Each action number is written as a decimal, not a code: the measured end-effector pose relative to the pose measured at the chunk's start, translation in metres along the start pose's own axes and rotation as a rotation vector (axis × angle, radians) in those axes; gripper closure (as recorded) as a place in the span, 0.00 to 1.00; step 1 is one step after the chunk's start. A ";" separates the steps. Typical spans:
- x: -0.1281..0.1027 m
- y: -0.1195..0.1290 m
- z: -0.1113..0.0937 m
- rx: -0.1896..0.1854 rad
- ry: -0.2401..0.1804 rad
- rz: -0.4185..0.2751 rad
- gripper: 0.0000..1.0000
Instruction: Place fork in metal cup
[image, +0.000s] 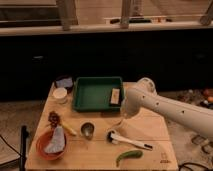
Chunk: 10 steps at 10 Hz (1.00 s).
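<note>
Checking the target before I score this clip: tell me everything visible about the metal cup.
The metal cup is a small shiny steel cylinder, dark inside, standing upright on the wooden table, in front of the green tray. Only the table touches it. The shut gripper hangs to its right, apart.
</note>
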 end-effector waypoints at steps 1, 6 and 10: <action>-0.006 -0.004 -0.008 0.008 0.004 -0.022 1.00; -0.033 -0.021 -0.030 0.025 0.002 -0.179 1.00; -0.060 -0.045 -0.038 0.004 -0.024 -0.354 1.00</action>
